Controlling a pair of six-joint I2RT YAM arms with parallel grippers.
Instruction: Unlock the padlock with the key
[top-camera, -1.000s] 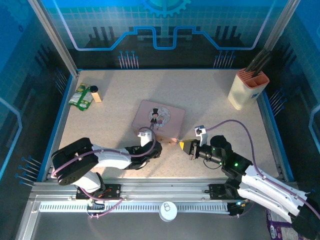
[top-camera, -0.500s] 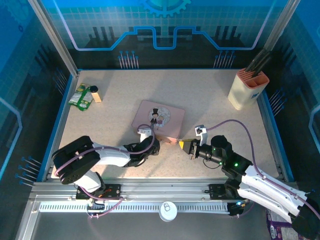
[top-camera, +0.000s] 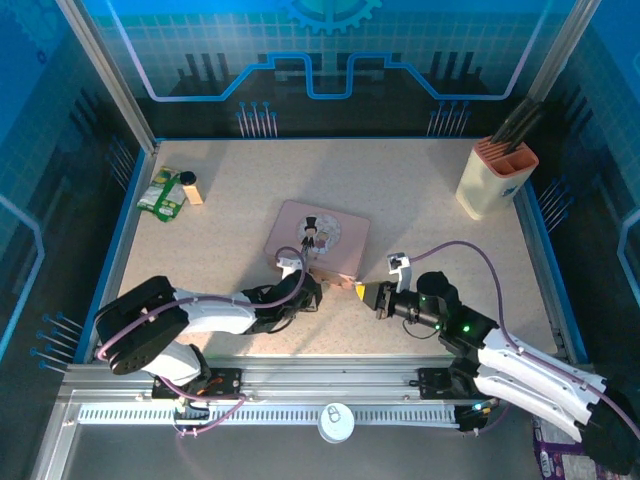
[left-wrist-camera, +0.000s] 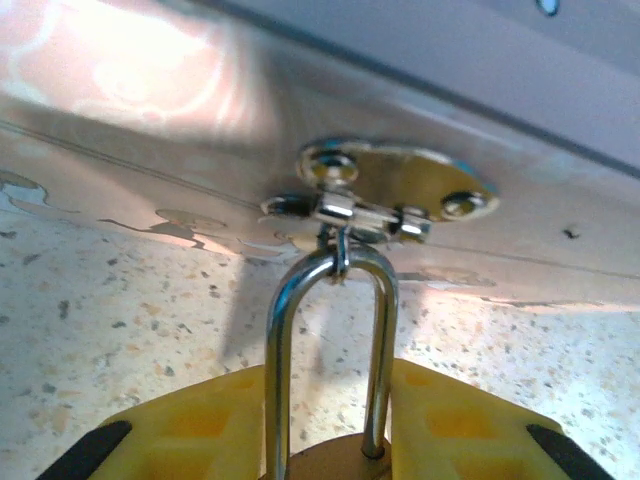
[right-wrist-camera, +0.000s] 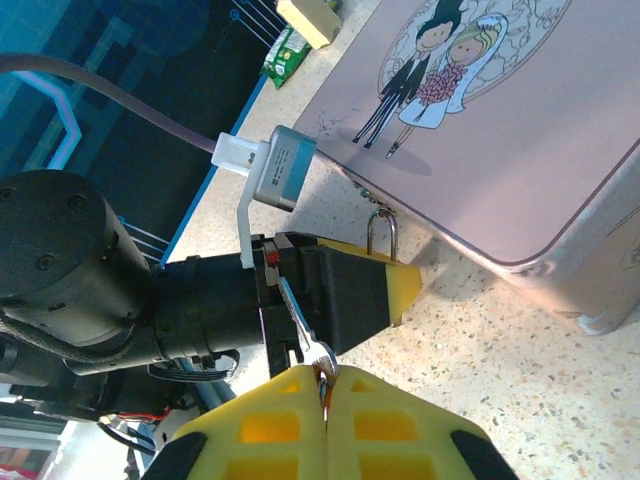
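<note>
The speckled table (top-camera: 230, 200) carries the pink tin (top-camera: 318, 235), and I place everything else by that tin. My left pincer (top-camera: 312, 288) lies low against the tin's near wall. My right pincer (right-wrist-camera: 325, 378) is near the tin's near right corner, pointing at the left one.

The padlock (left-wrist-camera: 335, 468) hangs from the small hasp (left-wrist-camera: 360, 210) on that near wall, its silvery shackle (left-wrist-camera: 280, 340) threaded through the loop. My left jaws are narrow, one yellow pad on each side of the brass body. They press it now.

My right jaws are closed flat on the key (right-wrist-camera: 303, 330). Its slim shaft sticks out beyond the pads toward the padlock.

I judge the padlock light, rigid and smooth, and likely to swing on the hasp. I should therefore hold it by its flat sides, low on the body and clear of the shackle. Its keyhole is hidden from me.

The key looks stiff but thin, so it could pivot between my pads. A squeeze at its head end, with most of the shaft free, should suit it best.
</note>
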